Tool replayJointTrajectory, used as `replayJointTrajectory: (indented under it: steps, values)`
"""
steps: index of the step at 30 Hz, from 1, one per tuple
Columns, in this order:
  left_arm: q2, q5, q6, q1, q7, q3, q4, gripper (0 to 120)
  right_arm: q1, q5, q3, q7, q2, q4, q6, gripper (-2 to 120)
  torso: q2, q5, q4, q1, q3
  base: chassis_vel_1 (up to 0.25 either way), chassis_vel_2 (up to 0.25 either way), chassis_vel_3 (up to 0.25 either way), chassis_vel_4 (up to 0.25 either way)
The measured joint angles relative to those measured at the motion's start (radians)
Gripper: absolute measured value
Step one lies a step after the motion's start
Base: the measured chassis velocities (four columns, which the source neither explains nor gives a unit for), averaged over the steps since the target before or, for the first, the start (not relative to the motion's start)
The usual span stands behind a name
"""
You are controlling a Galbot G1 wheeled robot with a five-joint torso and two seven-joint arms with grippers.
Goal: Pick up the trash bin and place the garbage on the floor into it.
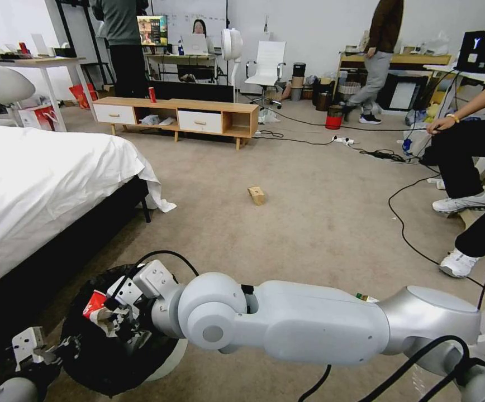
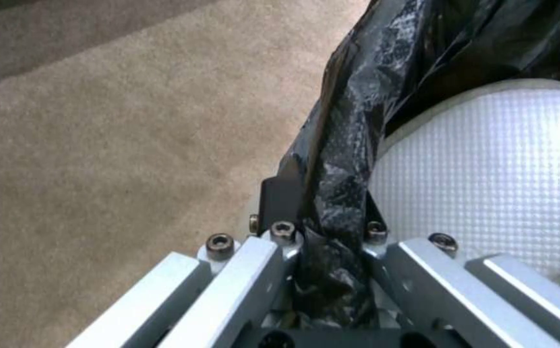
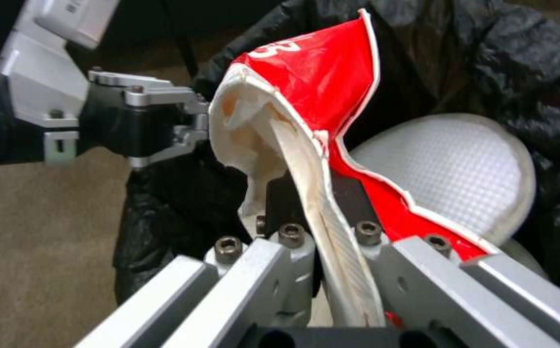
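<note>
Black crinkly bag plastic lines the small white trash bin point(image 1: 167, 357), which sits low at the robot's left front beside a white-sheeted bed point(image 1: 41, 178). The left tool point(image 2: 322, 232) is pressed together on a fold of the bag at the bin's rim, holding the bin. The right arm reaches across the robot's front, and its right tool point(image 3: 322, 227) pinches a crumpled red-and-white paper cup point(image 3: 306, 96) over the bin's open mouth, just above the white curved lid piece point(image 3: 447, 169) inside. The cup is not yet let go. Farther out on the beige carpet floor point(image 1: 309, 223), a small tan cardboard box point(image 1: 257, 195) lies well apart from the bin, not collected. So the bin seems in hand, one piece is nearly in, and at least the box is left.
</note>
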State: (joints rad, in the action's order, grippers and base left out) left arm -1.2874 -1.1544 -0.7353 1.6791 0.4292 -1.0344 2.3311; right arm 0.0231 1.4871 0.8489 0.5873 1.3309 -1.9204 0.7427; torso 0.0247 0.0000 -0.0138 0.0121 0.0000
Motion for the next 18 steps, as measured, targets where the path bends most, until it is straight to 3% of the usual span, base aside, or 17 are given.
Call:
replayJointTrajectory:
  steps: [11, 18]
  values:
    - [-0.005, 0.000, 0.000, -0.006, 0.000, 0.008, -0.003, 2, 0.027, -0.010, 0.006, 0.020, -0.013, 0.017, -0.001, 0, 0.000, 0.0000, 0.0000, 0.000, 0.000, 0.000, 0.000, 0.000, 0.000]
    - [-0.010, 0.002, 0.000, -0.008, -0.001, 0.013, -0.003, 2, 0.052, -0.042, 0.028, 0.016, 0.010, 0.098, -0.004, 0, 0.000, 0.0001, 0.0000, 0.000, 0.000, 0.000, 0.000, 0.000, 0.000]
